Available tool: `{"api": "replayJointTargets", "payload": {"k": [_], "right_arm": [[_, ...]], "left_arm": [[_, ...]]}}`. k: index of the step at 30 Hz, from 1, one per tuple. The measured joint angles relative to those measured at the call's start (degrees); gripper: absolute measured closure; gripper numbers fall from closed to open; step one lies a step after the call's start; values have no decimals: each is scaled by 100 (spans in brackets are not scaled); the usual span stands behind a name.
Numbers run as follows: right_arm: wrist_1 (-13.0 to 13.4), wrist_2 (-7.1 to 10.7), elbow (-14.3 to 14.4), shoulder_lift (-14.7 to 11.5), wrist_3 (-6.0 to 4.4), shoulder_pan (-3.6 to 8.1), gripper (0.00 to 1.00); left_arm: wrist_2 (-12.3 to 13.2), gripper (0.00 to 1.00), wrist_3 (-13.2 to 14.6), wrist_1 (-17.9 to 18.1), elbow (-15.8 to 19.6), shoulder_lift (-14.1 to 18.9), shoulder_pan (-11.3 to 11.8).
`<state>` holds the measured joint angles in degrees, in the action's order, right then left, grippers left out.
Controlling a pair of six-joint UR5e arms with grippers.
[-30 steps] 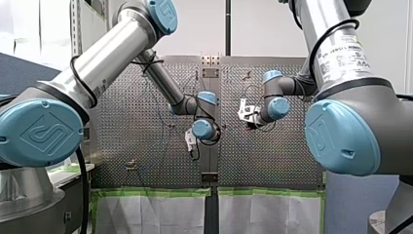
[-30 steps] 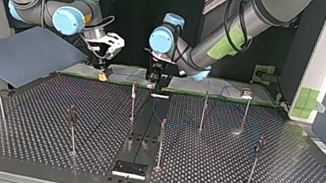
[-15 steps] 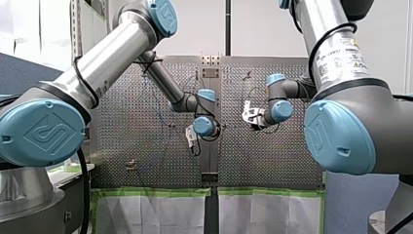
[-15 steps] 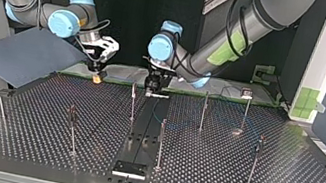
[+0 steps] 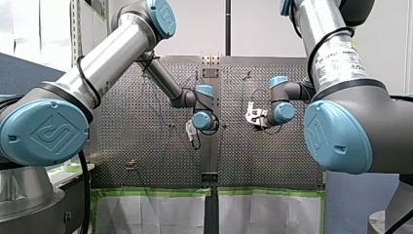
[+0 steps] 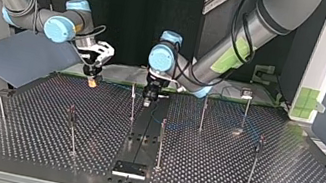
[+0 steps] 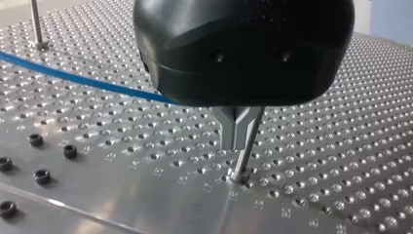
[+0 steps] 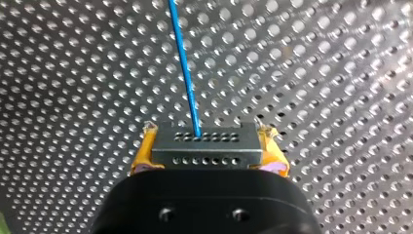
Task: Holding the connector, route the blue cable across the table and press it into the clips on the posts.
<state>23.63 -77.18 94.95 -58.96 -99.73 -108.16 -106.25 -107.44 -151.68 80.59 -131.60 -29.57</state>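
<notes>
Right wrist view gives us the main worry: the blue cable (image 8: 185, 63) leaves the connector (image 8: 204, 139) as a thin single strand, so a hard pull across the perforated table (image 8: 341, 73) could, we judge, strain that joint or drag the connector askew between the yellow pads (image 8: 142, 153). A second risk sits at our left gripper (image 7: 237, 140): it hangs low, just beside a thin post (image 7: 243, 163) (whether it touches we cannot tell), and a sideways move could knock or bend the post. Slack cable could also snag on another post before it reaches a clip.

Our right gripper (image 8: 207, 155) is clenched on the connector, one pad at each end, with the cable running straight ahead of it over the table. Our left gripper's metal fingers are drawn together with nothing visible between them. The cable runs above the plate up to them, going out of sight under the gripper's body. In the top view the cable trails low among the posts, and whether any clip holds it is too small to tell
</notes>
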Motion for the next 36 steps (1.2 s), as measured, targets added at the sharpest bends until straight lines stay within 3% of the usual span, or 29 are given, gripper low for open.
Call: {"api": "replayJointTargets", "payload": {"k": [10,19,20,21,22,23,24,25,26,27,28,36], "right_arm": [[6,13,-154,12,-28,174,100],[10,183,-293,36,-31,271,100],[10,198,-304,39,-30,276,100],[11,215,-315,43,-31,284,100],[10,223,-320,46,-31,290,100],[8,230,-324,49,-31,298,100],[6,237,-327,51,-31,307,100],[3,240,-328,52,-31,315,100],[-1,242,-329,52,-29,326,100],[-7,242,-329,53,-25,346,100],[-11,240,-330,54,-22,363,100],[-50,220,-331,59,-4,461,100]], "left_arm": [[-13,100,53,-165,-196,0,98],[-22,100,89,-252,-306,6,106],[-23,86,90,-254,-307,5,106],[-26,86,93,-257,-307,5,107],[-40,75,104,-269,-307,5,107],[-58,53,121,-287,-307,5,102],[-81,53,144,-310,-308,6,92],[-124,29,186,-351,-308,7,77],[-159,13,221,-386,-308,7,65],[-198,13,259,-424,-308,7,50],[-252,0,312,-479,-308,8,29],[-612,0,672,-840,-298,20,-166]]}}
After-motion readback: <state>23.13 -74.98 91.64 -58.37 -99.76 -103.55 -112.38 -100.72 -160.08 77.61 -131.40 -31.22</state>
